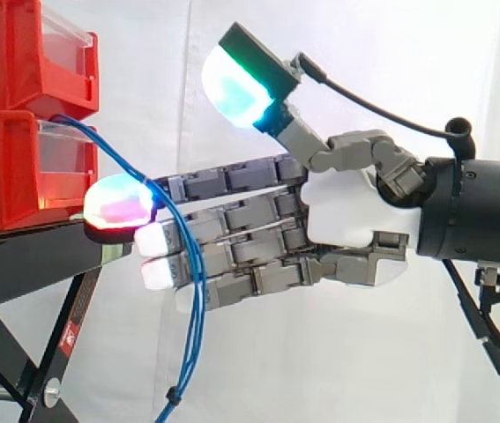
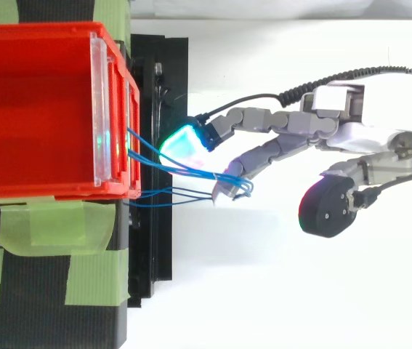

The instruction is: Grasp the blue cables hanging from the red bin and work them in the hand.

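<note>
Several thin blue cables (image 1: 200, 304) hanging from a red plastic bin (image 1: 3, 167)
They run vertically across the straight, unclosed fingers of the grey robot hand (image 1: 347, 211).

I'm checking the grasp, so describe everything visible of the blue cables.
The blue cables are several thin, glossy strands. They leave the lower red bin, arc outwards and drape across the straight fingers of the hand near their tips. Below that they hang slack, bundled by a dark tie near the bottom. From above they loop round one finger. No pinch is evident.
</note>
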Action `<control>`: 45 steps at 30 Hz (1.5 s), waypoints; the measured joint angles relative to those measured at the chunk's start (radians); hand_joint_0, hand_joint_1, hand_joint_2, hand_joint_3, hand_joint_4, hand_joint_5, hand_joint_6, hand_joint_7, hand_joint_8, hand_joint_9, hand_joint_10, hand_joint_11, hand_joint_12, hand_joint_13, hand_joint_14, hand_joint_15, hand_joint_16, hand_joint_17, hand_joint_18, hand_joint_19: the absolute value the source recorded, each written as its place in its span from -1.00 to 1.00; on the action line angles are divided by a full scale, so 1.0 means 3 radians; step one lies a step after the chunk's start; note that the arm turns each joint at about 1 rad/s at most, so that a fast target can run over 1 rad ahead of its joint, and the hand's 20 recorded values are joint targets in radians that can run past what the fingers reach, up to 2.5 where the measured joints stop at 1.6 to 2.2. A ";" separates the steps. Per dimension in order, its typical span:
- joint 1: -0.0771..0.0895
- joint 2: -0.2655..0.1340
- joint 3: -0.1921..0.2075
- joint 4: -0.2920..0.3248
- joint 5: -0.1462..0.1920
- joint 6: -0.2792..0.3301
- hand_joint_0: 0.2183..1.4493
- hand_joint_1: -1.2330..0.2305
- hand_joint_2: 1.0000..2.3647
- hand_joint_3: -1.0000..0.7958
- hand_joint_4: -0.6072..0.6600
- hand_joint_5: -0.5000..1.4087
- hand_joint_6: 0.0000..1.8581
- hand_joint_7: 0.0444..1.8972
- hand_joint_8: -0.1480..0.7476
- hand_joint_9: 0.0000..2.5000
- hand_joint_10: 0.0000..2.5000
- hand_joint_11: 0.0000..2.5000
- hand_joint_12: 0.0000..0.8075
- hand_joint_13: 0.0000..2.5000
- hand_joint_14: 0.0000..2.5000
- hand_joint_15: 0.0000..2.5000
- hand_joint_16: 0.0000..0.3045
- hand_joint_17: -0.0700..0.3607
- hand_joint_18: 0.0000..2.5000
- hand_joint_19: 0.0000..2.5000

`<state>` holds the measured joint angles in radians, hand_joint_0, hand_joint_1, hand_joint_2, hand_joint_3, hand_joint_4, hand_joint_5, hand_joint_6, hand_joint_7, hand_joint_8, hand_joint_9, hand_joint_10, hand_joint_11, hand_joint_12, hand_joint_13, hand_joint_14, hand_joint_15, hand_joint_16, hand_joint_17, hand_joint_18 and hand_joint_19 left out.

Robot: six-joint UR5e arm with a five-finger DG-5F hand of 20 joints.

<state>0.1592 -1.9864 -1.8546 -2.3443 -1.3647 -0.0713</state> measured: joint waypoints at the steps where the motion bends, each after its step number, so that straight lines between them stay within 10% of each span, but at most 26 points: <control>1: 0.0000 0.0001 0.0021 -0.0019 0.0000 0.0014 -0.13 0.04 -1.00 -1.00 0.32 -0.72 -0.99 -0.33 0.19 -0.42 -0.99 -0.33 0.22 -0.34 -0.98 -0.30 -0.55 0.04 -0.50 -0.53; 13: 0.0001 0.0004 0.0121 -0.0380 -0.0131 0.0061 -0.09 -0.01 -1.00 -1.00 0.39 -0.63 -0.99 -0.27 0.16 -0.20 -0.99 0.05 0.09 0.00 -1.00 0.30 -0.55 0.05 -0.29 -0.34; 17: 0.0001 0.0004 0.0122 -0.0386 -0.0144 0.0061 -0.08 -0.03 -1.00 -1.00 0.43 -0.56 -0.99 -0.19 0.10 -0.15 -0.99 0.32 0.08 -0.03 -0.65 0.25 -0.55 0.04 -0.22 -0.26; 32: -0.0003 0.0176 0.0123 -0.0573 -0.0122 -0.0002 -0.03 -0.07 -1.00 -1.00 0.52 -0.42 -0.99 -0.06 0.09 -0.29 0.26 0.18 0.05 -0.15 0.49 0.02 -0.65 -0.12 0.15 0.34; 39: -0.0003 0.0181 0.0123 -0.0634 0.0026 0.0118 -0.02 -0.08 -1.00 -1.00 0.57 -0.34 -0.99 0.02 0.09 -0.35 1.00 0.24 0.08 -0.20 1.00 0.05 -0.64 -0.11 0.08 -0.09; 45: 0.0000 0.0181 0.0124 -0.0734 0.0163 0.0233 -0.03 -0.10 -1.00 -1.00 0.56 -0.28 -0.99 0.10 0.14 -0.38 1.00 0.42 0.17 -0.15 1.00 0.15 -0.62 -0.07 0.08 -0.39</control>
<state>0.1592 -1.9322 -1.8175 -2.5644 -1.3156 -0.0013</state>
